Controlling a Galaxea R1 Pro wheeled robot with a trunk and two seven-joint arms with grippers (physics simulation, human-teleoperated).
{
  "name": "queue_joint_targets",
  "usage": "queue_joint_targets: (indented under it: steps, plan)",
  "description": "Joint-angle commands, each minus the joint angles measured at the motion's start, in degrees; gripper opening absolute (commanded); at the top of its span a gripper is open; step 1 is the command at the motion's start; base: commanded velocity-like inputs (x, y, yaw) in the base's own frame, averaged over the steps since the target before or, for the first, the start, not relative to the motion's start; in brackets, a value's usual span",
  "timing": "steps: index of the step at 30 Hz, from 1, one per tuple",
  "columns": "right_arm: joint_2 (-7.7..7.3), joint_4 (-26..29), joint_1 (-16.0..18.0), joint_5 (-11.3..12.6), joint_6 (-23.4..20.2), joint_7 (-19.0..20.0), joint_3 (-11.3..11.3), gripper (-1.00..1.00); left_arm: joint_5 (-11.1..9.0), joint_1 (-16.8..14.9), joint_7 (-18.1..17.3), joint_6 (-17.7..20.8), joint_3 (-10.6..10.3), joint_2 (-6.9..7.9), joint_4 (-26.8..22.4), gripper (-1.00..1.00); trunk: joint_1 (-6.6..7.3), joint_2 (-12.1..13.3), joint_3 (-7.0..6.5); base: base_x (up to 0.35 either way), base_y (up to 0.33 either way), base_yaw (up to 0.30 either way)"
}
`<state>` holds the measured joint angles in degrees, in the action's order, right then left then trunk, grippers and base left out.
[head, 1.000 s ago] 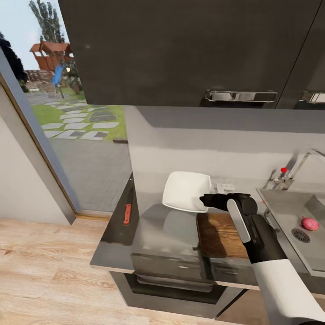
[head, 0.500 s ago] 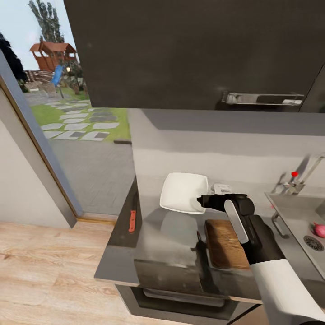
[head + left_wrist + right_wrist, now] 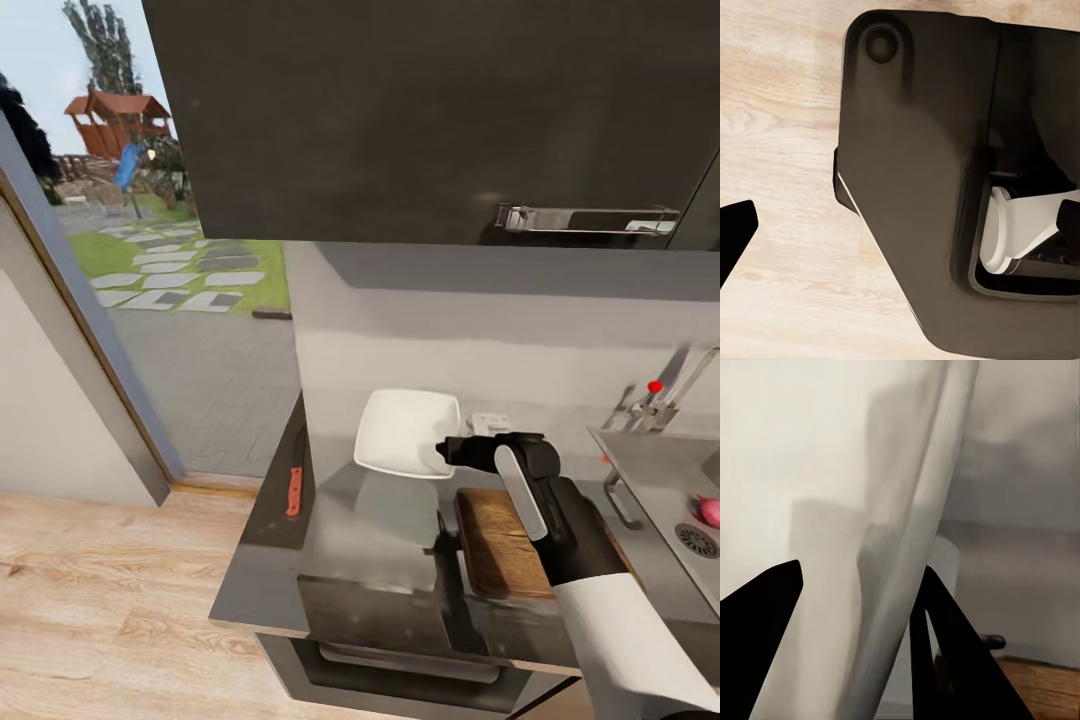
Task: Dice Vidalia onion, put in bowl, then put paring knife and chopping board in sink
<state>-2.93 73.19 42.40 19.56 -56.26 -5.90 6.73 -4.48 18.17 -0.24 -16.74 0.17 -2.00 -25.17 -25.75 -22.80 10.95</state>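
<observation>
Barely changed: right tool (image 3: 443,452) spread open, still astride bowl (image 3: 405,432) rim

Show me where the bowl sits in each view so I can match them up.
Head view: the bowl is in the air above the countertop, near the picture's middle, just behind the chopping board.
Right wrist view: the bowl looms close, its pale side across the left and middle.
Left wrist view: this one looks at the wood floor.
Shared landmark: the chopping board, also in the right wrist view's lower right corner.
</observation>
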Motion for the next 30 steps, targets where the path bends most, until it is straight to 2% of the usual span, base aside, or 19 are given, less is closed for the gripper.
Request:
queue_joint_targets:
  steps: [1, 5, 8, 15, 16, 17, 21, 30]
  plan:
    - [-0.06, -0.2, 0.1, 0.7, -0.2, -0.6, 0.1, -1.0, -0.5, 0.0, 0.0, 0.0, 0.0, -0.02, -0.1, 1.0, -0.03, -0.1, 0.1, 0.0, 0.0, 0.0]
    - [0.02, -1.0, 0.1, 0.7, -0.1, -0.6, 0.2, -1.0, -0.5, 0.0, 0.0, 0.0, 0.0, -0.02, -0.1, 1.0, -0.03, -0.1, 0.1, 0.0, 0.0, 0.0]
    - [1.57, -2.0, 0.1, 0.7, -0.1, -0.6, 0.3, -1.0, -0.5, 0.0, 0.0, 0.0, 0.0, -0.02, -0.1, 1.0, -0.03, -0.1, 0.1, 0.0, 0.0, 0.0]
    - [2.19, -2.2, 0.1, 0.8, 0.0, -0.4, 0.3, -1.0, -0.5, 0.0, 0.0, 0.0, 0.0, -0.02, -0.1, 1.0, -0.03, -0.1, 0.1, 0.0, 0.0, 0.0]
    - [2.21, -2.2, 0.1, 0.8, 0.0, 0.1, 0.3, -1.0, -0.5, 0.0, 0.0, 0.0, 0.0, -0.02, -0.1, 1.0, -0.03, -0.1, 0.1, 0.0, 0.0, 0.0]
    - [2.16, -2.4, 0.1, 0.8, 0.0, 2.9, 0.3, -1.0, -0.5, 0.0, 0.0, 0.0, 0.0, -0.02, -0.1, 1.0, -0.03, -0.1, 0.1, 0.0, 0.0, 0.0]
    - [1.78, -3.4, 0.1, 0.7, 0.0, 7.4, 0.3, -1.0, -0.5, 0.0, 0.0, 0.0, 0.0, -0.02, -0.1, 1.0, -0.03, -0.1, 0.1, 0.0, 0.0, 0.0]
    - [1.61, -3.8, 0.1, 0.4, -0.1, 8.9, 0.3, -1.0, -0.5, 0.0, 0.0, 0.0, 0.0, -0.02, -0.1, 1.0, -0.03, -0.1, 0.1, 0.0, 0.0, 0.0]
